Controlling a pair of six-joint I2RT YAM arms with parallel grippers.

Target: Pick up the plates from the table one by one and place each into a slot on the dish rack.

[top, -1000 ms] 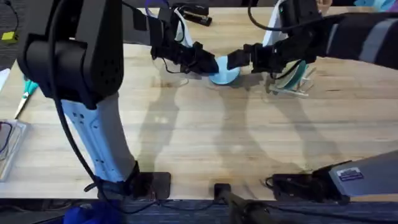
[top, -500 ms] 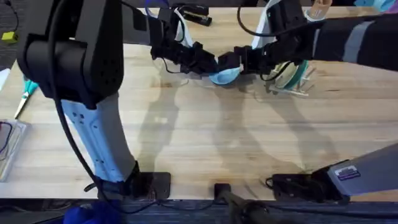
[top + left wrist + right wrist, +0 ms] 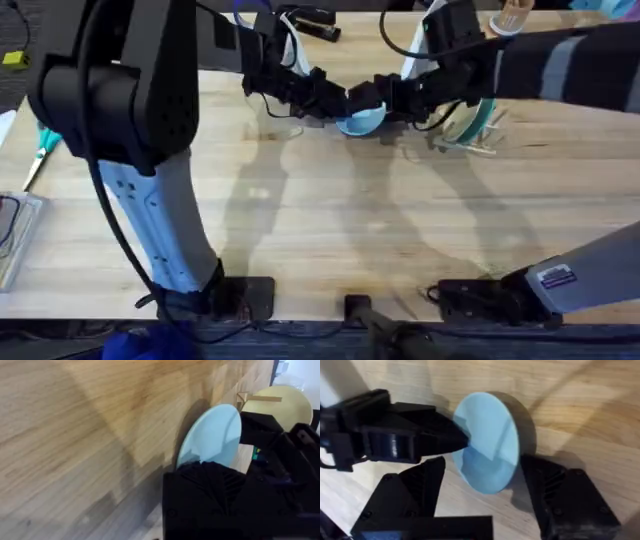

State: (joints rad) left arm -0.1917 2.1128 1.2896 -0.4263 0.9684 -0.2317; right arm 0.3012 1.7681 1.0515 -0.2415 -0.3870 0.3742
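Observation:
A pale light blue plate (image 3: 362,120) stands tilted on edge above the table (image 3: 320,230), at the far middle. My left gripper (image 3: 335,101) is shut on its left rim; its dark pointed tip (image 3: 455,440) meets the plate (image 3: 487,442) in the right wrist view. My right gripper (image 3: 482,467) is open, one finger on each side of the plate's lower edge, reaching in from the right (image 3: 385,97). The dish rack (image 3: 478,138) stands just right of the grippers, with a teal plate (image 3: 481,108) upright in it. The left wrist view shows the blue plate (image 3: 210,435).
A pale yellow plate (image 3: 280,404) stands in the rack behind the blue one. A black stapler (image 3: 315,20) lies at the far edge. A teal-handled tool (image 3: 44,147) and a clear case (image 3: 12,235) lie at the left. The table's near half is open wood.
My right gripper has moved left from beside the rack and now straddles the blue plate. The left gripper has kept its hold and place.

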